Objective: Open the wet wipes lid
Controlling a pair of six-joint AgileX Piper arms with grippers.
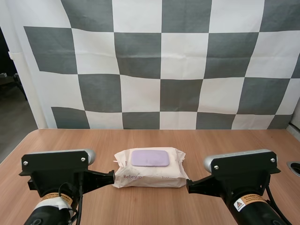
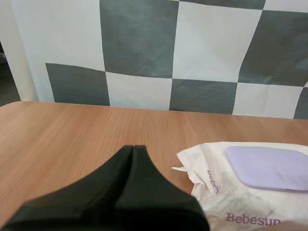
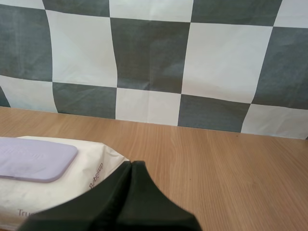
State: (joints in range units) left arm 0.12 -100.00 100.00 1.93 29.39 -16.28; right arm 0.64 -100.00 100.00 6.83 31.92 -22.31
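A pack of wet wipes lies flat in the middle of the wooden table, its long side running across in front of the two arms and its printed face turned toward them. The lilac lid sits on top of the pack, lying down flat and closed. The left gripper is low over the table just beside the pack's left end, near the front corner. Its two black fingers are pressed together into a single dark wedge with nothing between them. From that arm's own camera the wedge points past the crimped left edge of the pack, with bare wood between tip and wrapper. The right gripper mirrors it at the pack's right front corner, its fingers likewise pressed together on nothing. Its tip is right at the wrapper's edge, though I cannot tell whether it touches. Neither gripper reaches the lid.
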